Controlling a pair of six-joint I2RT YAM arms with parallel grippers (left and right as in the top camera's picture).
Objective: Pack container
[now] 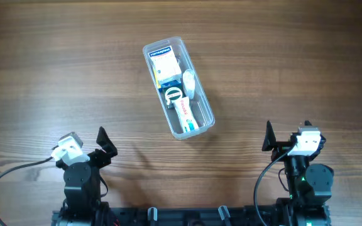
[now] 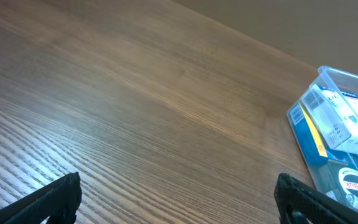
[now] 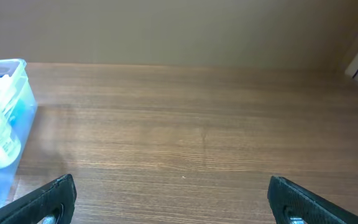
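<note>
My left pincer point(image 2: 176, 208) gapes wide, holding nothing, low over the wooden table point(image 1: 55, 63). The container point(image 1: 197, 132) lies slantwise ahead, between my 2 pincers, well apart from both, with small packages point(image 1: 166, 64) inside. My right pincer point(image 3: 174, 208) gapes too, empty.

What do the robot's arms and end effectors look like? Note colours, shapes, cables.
The left arm and right arm are black and blocky, each with a white camera box at the wrist. A black cable loops from the left arm; a green light glows on the right. The left end effector and right end effector each have two black tapering fingers.
</note>
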